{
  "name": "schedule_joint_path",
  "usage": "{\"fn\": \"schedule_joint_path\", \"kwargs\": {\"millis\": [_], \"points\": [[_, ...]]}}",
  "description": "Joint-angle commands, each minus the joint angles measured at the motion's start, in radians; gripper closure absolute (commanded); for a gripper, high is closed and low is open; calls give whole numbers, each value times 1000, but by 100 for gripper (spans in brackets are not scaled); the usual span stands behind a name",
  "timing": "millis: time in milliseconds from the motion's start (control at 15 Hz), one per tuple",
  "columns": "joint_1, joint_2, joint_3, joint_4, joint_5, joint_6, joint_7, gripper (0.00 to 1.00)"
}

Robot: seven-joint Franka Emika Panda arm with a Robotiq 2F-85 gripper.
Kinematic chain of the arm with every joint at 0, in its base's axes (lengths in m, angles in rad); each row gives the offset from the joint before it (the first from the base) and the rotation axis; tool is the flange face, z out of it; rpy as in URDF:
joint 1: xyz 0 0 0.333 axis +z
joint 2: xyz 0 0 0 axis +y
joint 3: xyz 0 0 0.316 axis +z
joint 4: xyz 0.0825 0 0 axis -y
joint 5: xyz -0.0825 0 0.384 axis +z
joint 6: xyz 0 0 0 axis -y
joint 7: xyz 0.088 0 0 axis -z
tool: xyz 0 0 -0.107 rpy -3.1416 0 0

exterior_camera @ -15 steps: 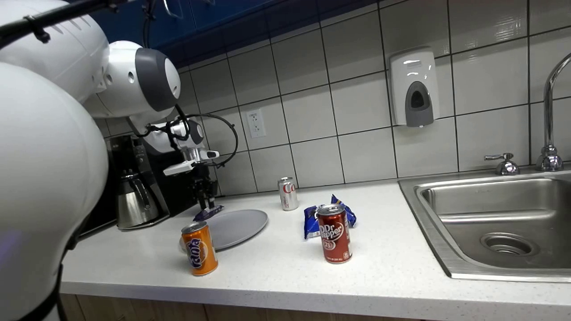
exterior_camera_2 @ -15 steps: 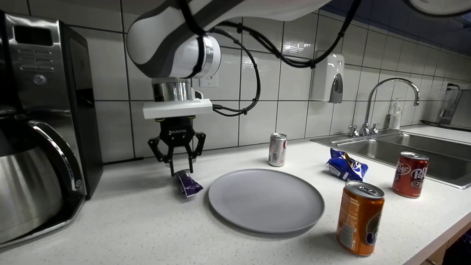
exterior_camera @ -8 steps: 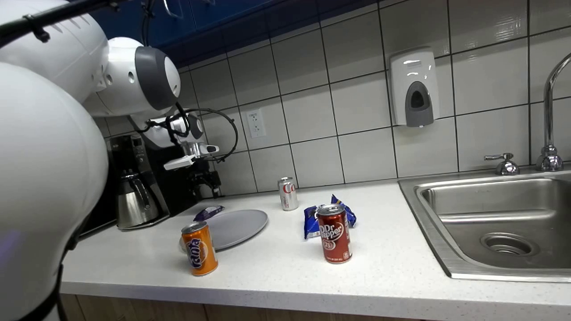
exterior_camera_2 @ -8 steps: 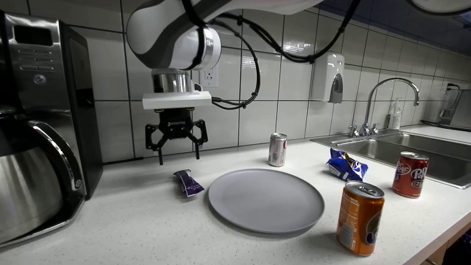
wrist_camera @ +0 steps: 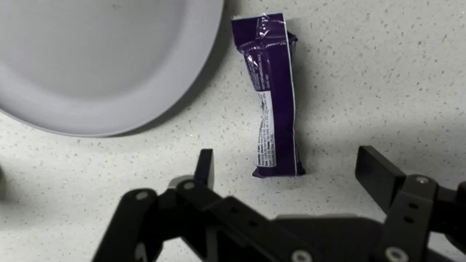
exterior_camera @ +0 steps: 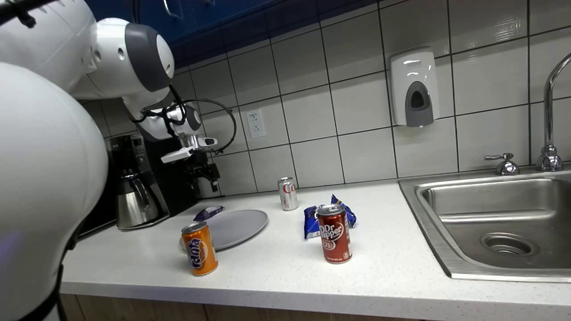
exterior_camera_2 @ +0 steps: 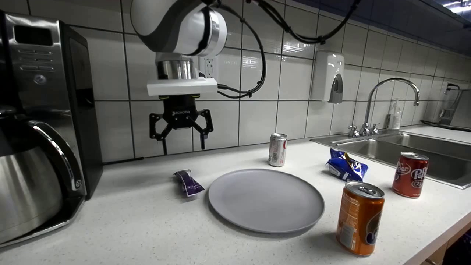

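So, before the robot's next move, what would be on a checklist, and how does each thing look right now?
1. Gripper open, holding nothing: ok.
2. Purple packet lying on the counter, below the fingers and apart from them: ok.
3. Grey plate apart from the packet: ok, a gap shows in the wrist view.
4. Orange can, red can and silver can standing upright: ok.
5. Room between gripper and coffee maker: cannot tell how much.
6. Whether the packet is soft or firm: cannot tell.
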Motion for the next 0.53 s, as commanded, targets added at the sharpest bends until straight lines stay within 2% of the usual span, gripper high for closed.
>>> {"fn": "schedule_joint_path", "kwargs": {"millis": [0, 467], "points": [[-7, -161, 2, -218, 7, 37, 22, 0], [-19, -365, 8, -526, 20, 111, 75, 0]]}}
